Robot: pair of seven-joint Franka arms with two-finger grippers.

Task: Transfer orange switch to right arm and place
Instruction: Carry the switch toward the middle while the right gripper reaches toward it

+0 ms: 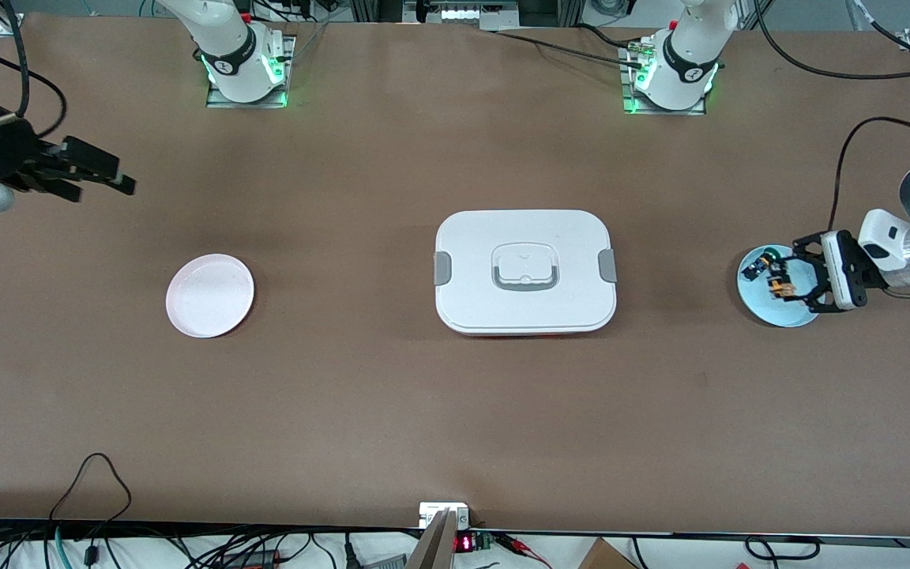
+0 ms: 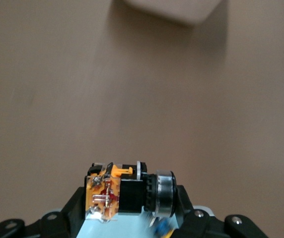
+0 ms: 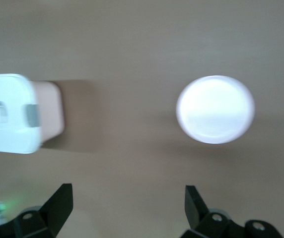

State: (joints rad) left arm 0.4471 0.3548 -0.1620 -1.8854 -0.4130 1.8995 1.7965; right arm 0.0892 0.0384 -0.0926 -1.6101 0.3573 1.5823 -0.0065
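Observation:
My left gripper (image 1: 780,284) is shut on the orange switch (image 1: 776,287), holding it over the pale blue plate (image 1: 779,314) at the left arm's end of the table. In the left wrist view the orange switch (image 2: 116,191) sits crosswise between the black fingers (image 2: 185,204), with the blue plate (image 2: 117,229) just beneath. My right gripper (image 1: 107,183) hangs open and empty over the table at the right arm's end. Its two black fingertips (image 3: 60,201) stand wide apart over bare tabletop.
A second small part with a green cap (image 1: 761,263) lies on the blue plate. A white lidded box (image 1: 524,271) sits mid-table. A pink plate (image 1: 210,295) lies toward the right arm's end, and shows as the pink plate (image 3: 215,109) in the right wrist view.

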